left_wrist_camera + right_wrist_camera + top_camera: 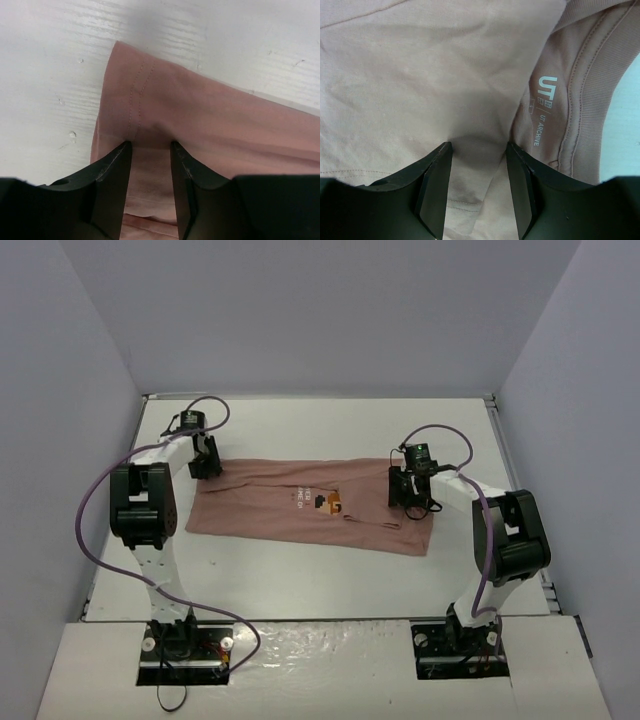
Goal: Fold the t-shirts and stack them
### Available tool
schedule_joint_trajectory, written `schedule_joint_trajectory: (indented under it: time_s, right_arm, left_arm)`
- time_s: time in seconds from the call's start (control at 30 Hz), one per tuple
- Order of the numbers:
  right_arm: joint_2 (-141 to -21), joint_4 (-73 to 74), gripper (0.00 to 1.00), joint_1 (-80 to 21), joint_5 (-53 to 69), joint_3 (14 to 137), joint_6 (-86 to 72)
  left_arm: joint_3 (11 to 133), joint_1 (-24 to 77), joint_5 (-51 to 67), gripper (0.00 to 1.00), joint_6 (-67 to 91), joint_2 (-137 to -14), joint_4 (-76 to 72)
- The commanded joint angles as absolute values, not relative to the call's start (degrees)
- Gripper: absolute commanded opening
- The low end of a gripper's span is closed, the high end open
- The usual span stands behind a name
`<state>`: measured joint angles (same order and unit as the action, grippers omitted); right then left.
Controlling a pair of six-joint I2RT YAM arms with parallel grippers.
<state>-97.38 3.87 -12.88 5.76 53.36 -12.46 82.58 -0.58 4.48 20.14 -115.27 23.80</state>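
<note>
Starting at your left, the left gripper (150,145) sat on the hem corner of the t-shirt (300,510), its fingers astride the cloth just behind the double line of hem stitching (137,85). A little pucker of fabric stood between the jaws, yet a gap showed too, so you could not tell whether they had bitten or were only poised. That corner was a sensible place to take: it controls the whole hem end for the fold.

Across the middle, the shirt lay flat on the white table (300,430) as a long pink band, already narrowed lengthwise, with the chest graphic (328,504) facing up near the centre.

At your right, the right gripper (479,145) was down on the neck end, just beside the printed neck label (547,100) and the ribbed collar (590,75). Its jaws stood open over the cloth, with nothing pinched between them. Holding both ends would probably let you carry one end over the other without the layers slipping
</note>
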Motion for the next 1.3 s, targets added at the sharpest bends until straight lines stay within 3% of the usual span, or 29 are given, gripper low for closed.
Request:
schedule_joint_trajectory:
  time_s: [0.0,0.3,0.53,0.67,0.9,1.27]
  right_arm:
    - [-95.5,8.0,0.45,-12.7,4.4,52.2,-12.0]
    - [-94.0,8.7,0.45,-11.7,3.5,51.8,-12.7]
    - [-91.6,13.8,0.45,-13.5,2.6,58.3,-11.3]
    - [-89.8,16.0,0.46,-16.0,2.0,65.5,-12.3]
    - [-96.2,16.3,0.46,-17.3,0.4,74.1,-15.0]
    - [-108.7,8.7,0.45,-15.8,-1.2,76.4,-20.0]
  left_arm:
    - [84.7,-1.3,-4.6,0.32,18.5,-116.5,23.0]
    - [92.0,-2.7,-8.7,0.30,17.8,-121.5,25.5]
    - [94.3,-1.9,-3.5,0.54,17.3,-116.4,26.2]
    - [92.5,-1.0,-1.7,0.62,17.0,-109.9,26.2]
    - [89.6,-0.3,0.0,0.63,15.8,-107.2,26.0]
    - [95.4,2.1,4.0,0.63,17.3,-119.4,24.3]
